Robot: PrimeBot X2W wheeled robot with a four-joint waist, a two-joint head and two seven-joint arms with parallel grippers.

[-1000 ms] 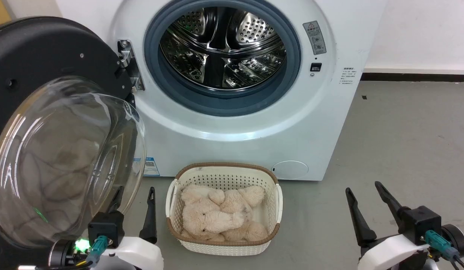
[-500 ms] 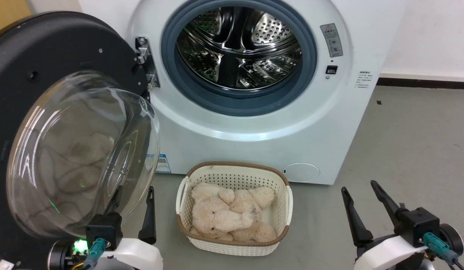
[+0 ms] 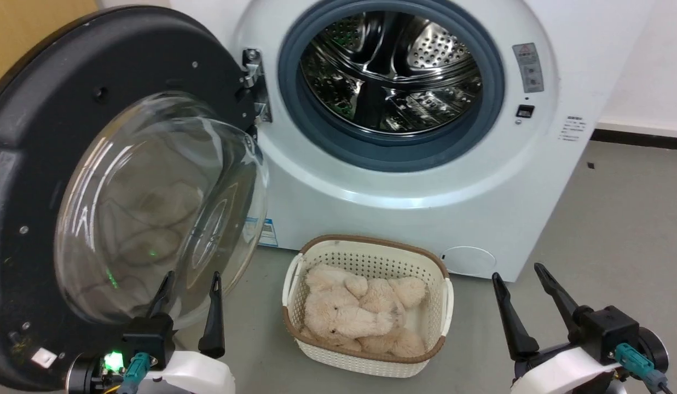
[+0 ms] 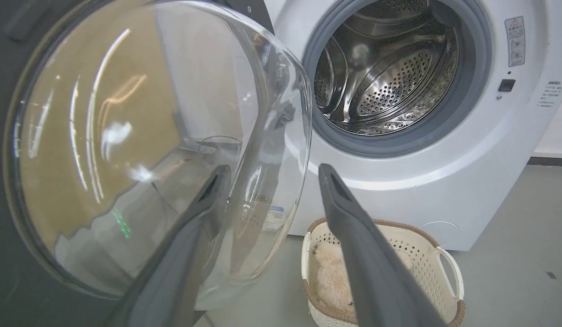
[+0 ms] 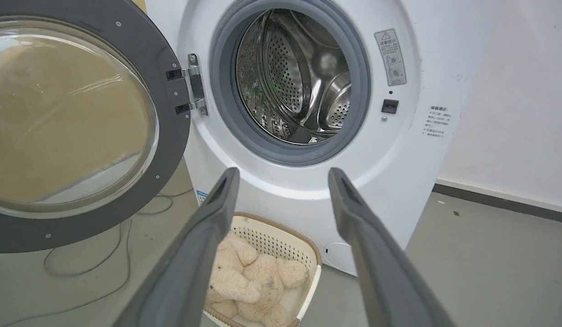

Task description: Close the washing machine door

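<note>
At nine o'clock the round, black-rimmed, glass-bowled washing machine door (image 3: 152, 208) hangs wide open. The left gripper (image 3: 191, 276), fingers spread, sits at seven, seemingly just shy of it. Best push the door's free edge toward the white boxy washing machine (image 3: 404, 202) at one. At five, the right gripper (image 3: 516, 272) is likewise spread.

Washing machine door (image 4: 126, 136) hangs wide open on the left, its glass bulge just beside the left gripper (image 4: 272, 169), fingers spread. Drum (image 4: 390, 81) far right, basket (image 4: 444, 263) nearer.
</note>
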